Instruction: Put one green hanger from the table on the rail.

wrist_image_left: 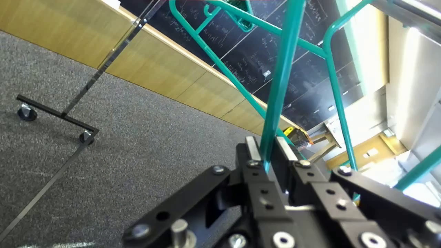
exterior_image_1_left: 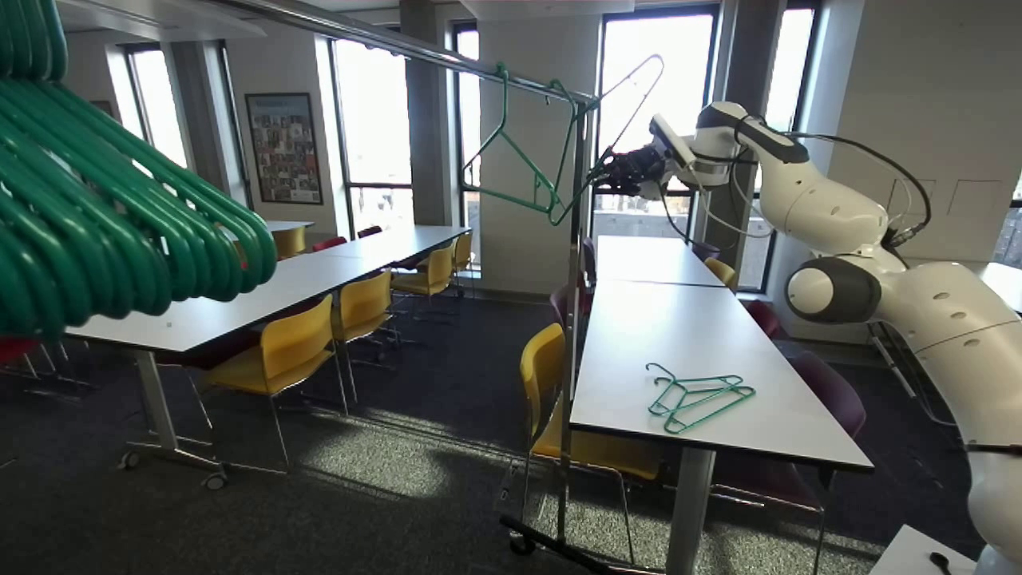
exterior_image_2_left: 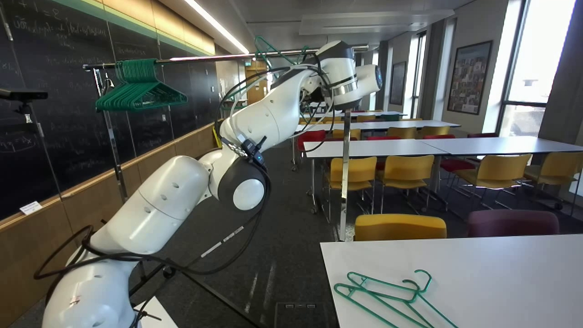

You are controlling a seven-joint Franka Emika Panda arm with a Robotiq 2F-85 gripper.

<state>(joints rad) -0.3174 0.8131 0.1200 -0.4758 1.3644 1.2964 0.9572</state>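
Wrist view. The jaws are closed about a bar of the green hanger (wrist_image_left: pixel 279 82), which runs from between them to the top edge. Behind lie grey carpet (wrist_image_left: pixel 148 103), wood panelling (wrist_image_left: pixel 148 65) and a chalk-marked blackboard (wrist_image_left: pixel 308 91), all seen aslant; at left is a castored rack foot (wrist_image_left: pixel 43 107).

In an exterior view, the white counter (exterior_image_2_left: pixel 478 282) fills the lower right corner, with two further hangers (exterior_image_2_left: pixel 382 295) lying flat on it, partly overlapping. The rail (exterior_image_2_left: pixel 200 58) crosses the upper part, a dense row of hangers (exterior_image_2_left: pixel 141 86) near its left-hand end. The robot arm (exterior_image_2_left: pixel 150 205) stands in front; the jaws cannot be made out. Beyond are white tables (exterior_image_2_left: pixel 378 146), yellow chairs (exterior_image_2_left: pixel 407 168), a framed poster (exterior_image_2_left: pixel 469 77), a tall window (exterior_image_2_left: pixel 546 27) and a strip light (exterior_image_2_left: pixel 218 25).

In an exterior view, the green hanger is held tilted near the rack's end post (exterior_image_1_left: pixel 573 271), its hook at the rail; whether the hook bears on the rail cannot be told. Just beside it another hanger (exterior_image_1_left: pixel 523 156) hangs from the rail. The counter is seen lengthwise, the overlapping pair at its near end, chairs (exterior_image_1_left: pixel 541 351) along both sides; a second row of tables (exterior_image_1_left: pixel 351 262) runs at left toward the windows (exterior_image_1_left: pixel 371 120). Sunlight (exterior_image_1_left: pixel 375 459) lies in patches on the carpet.
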